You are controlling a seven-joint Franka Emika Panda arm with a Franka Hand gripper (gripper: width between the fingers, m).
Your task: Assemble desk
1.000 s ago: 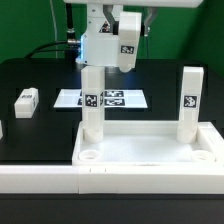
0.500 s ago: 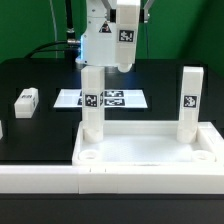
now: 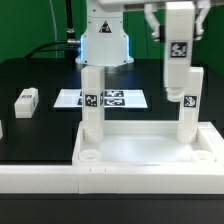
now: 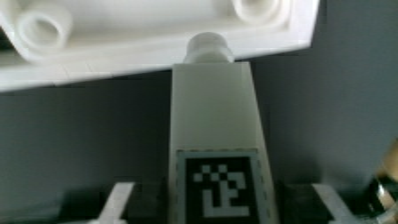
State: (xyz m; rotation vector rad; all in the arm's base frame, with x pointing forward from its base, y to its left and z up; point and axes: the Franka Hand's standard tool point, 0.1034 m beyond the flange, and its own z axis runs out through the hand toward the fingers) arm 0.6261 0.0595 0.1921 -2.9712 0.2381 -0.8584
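Note:
The white tray-like tabletop point(image 3: 150, 148) lies rim up at the front, with two white legs standing in its far corners: one point(image 3: 92, 100) on the exterior view's left, one point(image 3: 193, 110) on its right. My gripper point(image 3: 178, 38) is high at the right, shut on a third white leg point(image 3: 177, 65) with a square marker. That leg hangs upright in the air, just beside the right standing leg. In the wrist view the held leg point(image 4: 217, 120) points its peg end toward the tabletop's rim point(image 4: 143, 45) and its round sockets, between my gripper's point(image 4: 222, 205) fingers.
A small white leg point(image 3: 26, 99) lies on the black table at the exterior view's left. The marker board point(image 3: 113, 98) lies flat behind the tabletop. A long white rail point(image 3: 40, 180) runs along the front edge. The robot base point(image 3: 103, 40) stands at the back.
My gripper has swung from near the middle to the exterior view's right, carrying the leg with it. The leg now hangs upright. Nothing on the table moved.

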